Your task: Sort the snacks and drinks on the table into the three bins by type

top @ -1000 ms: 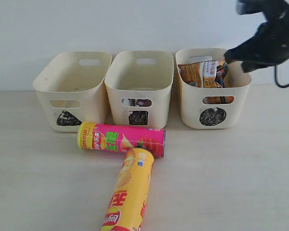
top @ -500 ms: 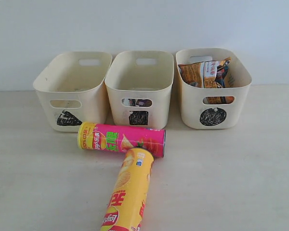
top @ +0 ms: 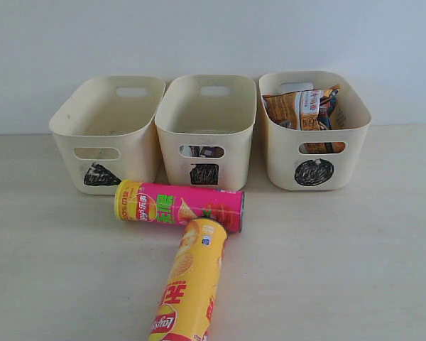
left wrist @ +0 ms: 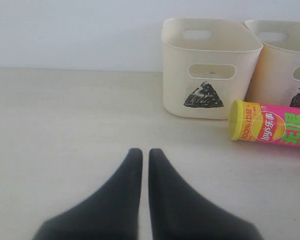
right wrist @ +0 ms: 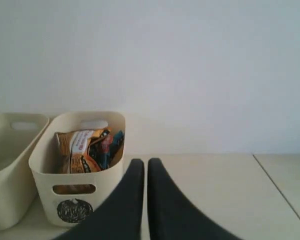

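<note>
The right gripper point(right wrist: 145, 162) has drawn back from the circle bin point(top: 344, 160), jaws nearly touching, empty, like the left gripper point(left wrist: 145, 152).

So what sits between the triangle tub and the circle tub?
The tub marked with a square stands there, as the exterior view shows.

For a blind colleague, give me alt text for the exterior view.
A pink chip tube and a yellow chip tube lie touching on the beige table. Behind stand the cream triangle bin, square bin and circle bin, which holds snack bags.
</note>
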Robot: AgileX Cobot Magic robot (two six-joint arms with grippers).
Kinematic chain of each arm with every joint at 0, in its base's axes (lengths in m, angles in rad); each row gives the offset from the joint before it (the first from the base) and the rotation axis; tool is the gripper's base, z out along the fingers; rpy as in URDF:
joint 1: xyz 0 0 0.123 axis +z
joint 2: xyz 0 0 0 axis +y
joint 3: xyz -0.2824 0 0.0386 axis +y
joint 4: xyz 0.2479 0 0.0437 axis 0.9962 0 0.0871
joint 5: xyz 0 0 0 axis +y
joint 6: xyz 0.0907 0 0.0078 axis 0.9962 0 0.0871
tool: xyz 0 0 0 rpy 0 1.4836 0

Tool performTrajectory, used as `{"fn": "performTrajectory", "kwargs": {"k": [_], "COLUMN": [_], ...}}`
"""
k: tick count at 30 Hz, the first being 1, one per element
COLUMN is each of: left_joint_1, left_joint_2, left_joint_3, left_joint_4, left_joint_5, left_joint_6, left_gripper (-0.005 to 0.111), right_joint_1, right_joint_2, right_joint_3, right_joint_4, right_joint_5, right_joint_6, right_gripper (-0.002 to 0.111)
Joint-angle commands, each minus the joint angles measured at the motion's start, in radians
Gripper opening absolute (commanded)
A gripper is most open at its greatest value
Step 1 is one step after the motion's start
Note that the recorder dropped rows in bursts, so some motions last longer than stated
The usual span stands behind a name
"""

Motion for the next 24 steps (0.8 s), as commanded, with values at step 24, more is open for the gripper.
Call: {"fn": "performTrajectory", "kwargs": {"k": [24], "left_joint_1": [0.005], "left_joint_2": [-0.004], "left_joint_3": [-0.004], "left_joint_4": [-0.001], "left_joint_5": [-0.009], "left_joint_6": [-0.005], "left_gripper": [0.004], "right_joint_1": [-0.004], "right_joint_2": [-0.304], "right_joint_3": [0.183], "right_joint_4": [-0.16], "right_joint_5": [0.035], "right_joint_6": [0.169], "right_gripper": [0.0]}}
